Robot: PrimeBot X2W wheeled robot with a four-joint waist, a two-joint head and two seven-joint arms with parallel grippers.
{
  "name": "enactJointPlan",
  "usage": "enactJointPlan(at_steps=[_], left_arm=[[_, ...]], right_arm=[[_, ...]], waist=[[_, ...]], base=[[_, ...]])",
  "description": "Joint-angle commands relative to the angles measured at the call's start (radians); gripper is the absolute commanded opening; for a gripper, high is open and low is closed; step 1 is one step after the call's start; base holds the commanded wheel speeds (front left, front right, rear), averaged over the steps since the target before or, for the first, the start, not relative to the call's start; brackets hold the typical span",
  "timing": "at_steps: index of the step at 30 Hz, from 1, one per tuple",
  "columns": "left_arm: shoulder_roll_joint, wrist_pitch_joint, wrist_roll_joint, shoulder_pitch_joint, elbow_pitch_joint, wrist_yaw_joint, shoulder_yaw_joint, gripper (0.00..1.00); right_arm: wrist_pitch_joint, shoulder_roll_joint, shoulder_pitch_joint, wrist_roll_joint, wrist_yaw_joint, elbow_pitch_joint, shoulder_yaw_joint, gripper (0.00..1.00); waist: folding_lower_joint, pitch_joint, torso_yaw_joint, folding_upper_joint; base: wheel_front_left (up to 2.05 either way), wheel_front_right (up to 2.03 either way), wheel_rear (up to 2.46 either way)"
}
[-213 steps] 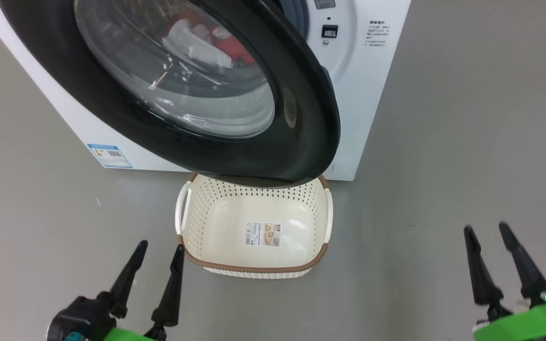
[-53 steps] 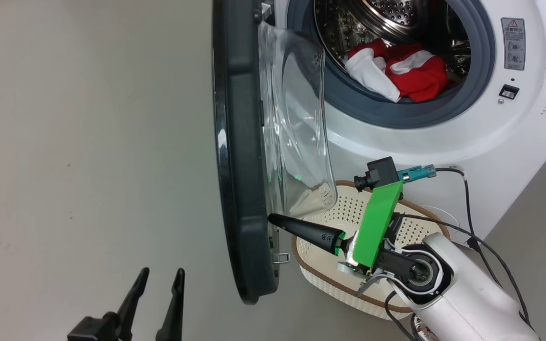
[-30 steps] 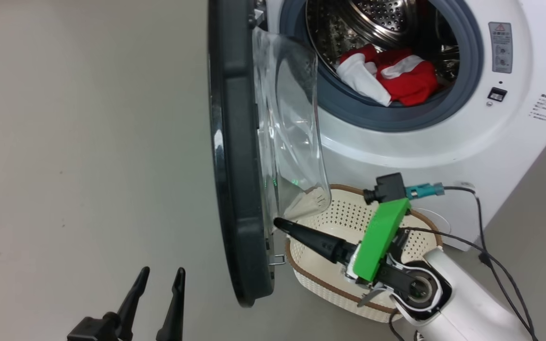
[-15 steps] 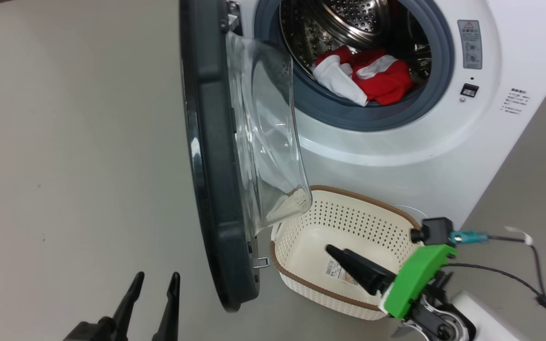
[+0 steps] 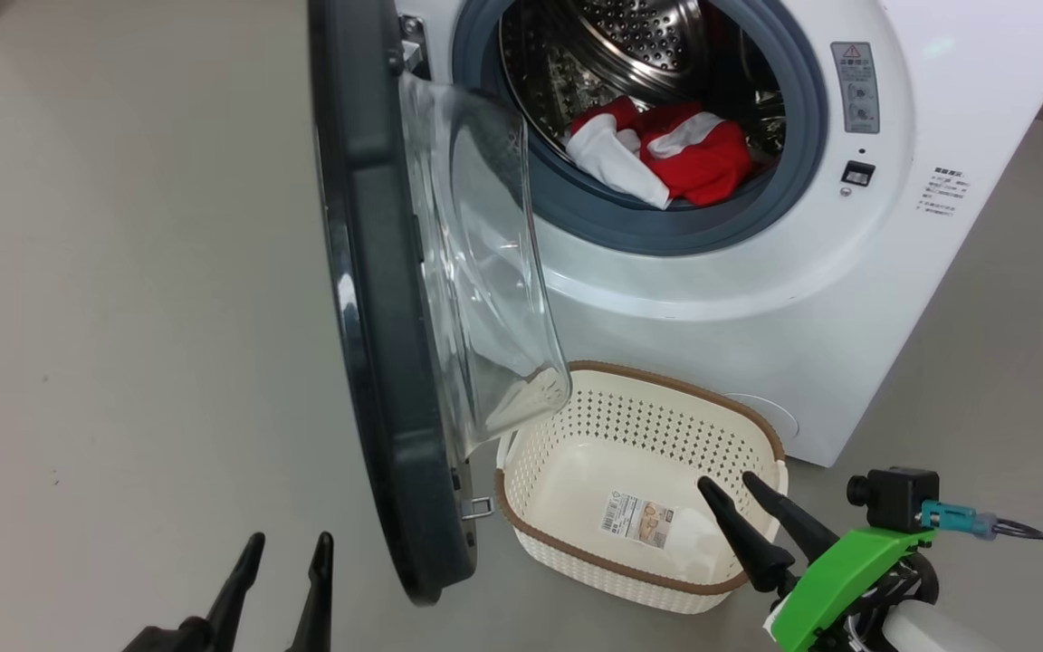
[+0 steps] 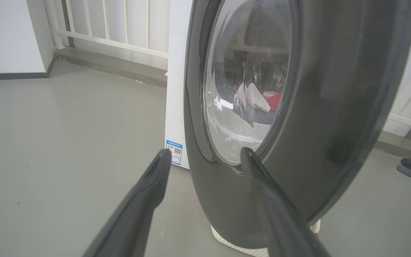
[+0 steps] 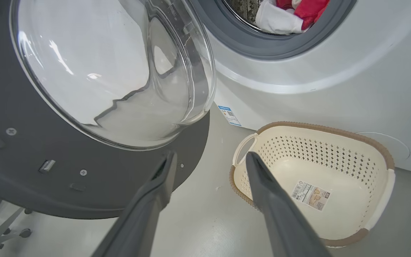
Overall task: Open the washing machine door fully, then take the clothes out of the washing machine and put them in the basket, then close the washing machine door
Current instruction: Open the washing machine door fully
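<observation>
We see a door [image 5: 368,272] with a glossy dark rim and a clear, smooth glass bowl [image 5: 485,290]. The drum [image 5: 648,36] is shiny perforated steel inside a matt grey rubber ring [image 5: 666,237]. The clothes [image 5: 693,163] are soft cloth. The basket [image 5: 648,424] is smooth cream plastic with a woven-look brown rim and a paper label [image 5: 641,519].

Place read as a bare test room or lab bay. A washing machine [image 5: 721,299] stood free on a smooth grey floor [image 5: 123,317], open floor to either side. Behind it, from my left wrist: plain white wall [image 6: 2,32], dark skirting [image 6: 9,76], white barred railing [image 6: 120,21] on a low grey ledge [image 6: 109,66]. The cream basket [image 5: 666,378] in front had a shop label sticker [image 5: 639,519] on its bottom.
</observation>
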Motion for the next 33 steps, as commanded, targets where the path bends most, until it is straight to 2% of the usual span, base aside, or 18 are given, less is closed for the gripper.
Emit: enactJointPlan(at_steps=[1, 5, 11, 17, 24, 31, 32, 33], left_arm=[[0.006, -0.009, 0.011, -0.014, -0.020, -0.005, 0.036, 1.00], [0.006, -0.009, 0.012, -0.012, -0.022, -0.005, 0.041, 1.00], [0.006, -0.009, 0.012, -0.014, -0.025, -0.005, 0.041, 1.00], [0.006, -0.009, 0.013, -0.014, -0.025, -0.005, 0.042, 1.00], [0.006, -0.009, 0.011, -0.016, -0.024, -0.005, 0.042, 1.00], [0.006, -0.009, 0.010, -0.020, -0.025, -0.005, 0.044, 1.00], [0.006, -0.009, 0.007, -0.023, -0.030, -0.005, 0.045, 0.80], [0.006, -0.009, 0.007, -0.023, -0.030, -0.005, 0.045, 0.80]], right_arm=[[-0.016, -0.011, 0.000, -0.023, 0.005, -0.013, 0.009, 1.00], [-0.025, 0.017, 0.026, -0.193, 0.005, -0.021, -0.119, 1.00], [-0.025, 0.079, 0.122, -0.454, 0.005, -0.111, -0.302, 1.00], [-0.025, 0.142, 0.215, -0.644, 0.005, -0.195, -0.442, 1.00], [-0.025, 0.187, 0.286, -0.720, 0.005, -0.185, -0.507, 1.00], [-0.025, 0.198, 0.295, -0.748, 0.005, -0.183, -0.518, 1.00], [-0.025, 0.199, 0.295, -0.749, 0.005, -0.184, -0.520, 1.00], [-0.025, 0.199, 0.295, -0.749, 0.005, -0.184, -0.520, 1.00]], waist=[[0.0000, 0.000, -0.003, 0.0000], [0.0000, 0.002, -0.012, 0.0000], [0.0000, 0.004, -0.013, 0.0000], [0.0000, 0.005, -0.010, 0.0000], [0.0000, 0.007, -0.007, 0.0000], [0.0000, 0.006, -0.008, 0.0000], [0.0000, 0.006, -0.008, 0.0000], [0.0000, 0.006, -0.008, 0.0000]], base=[[0.00, 0.00, 0.00], [0.00, 0.00, 0.00], [0.00, 0.00, 0.00], [0.00, 0.00, 0.00], [0.00, 0.00, 0.00], [0.00, 0.00, 0.00], [0.00, 0.00, 0.00], [0.00, 0.00, 0.00]])
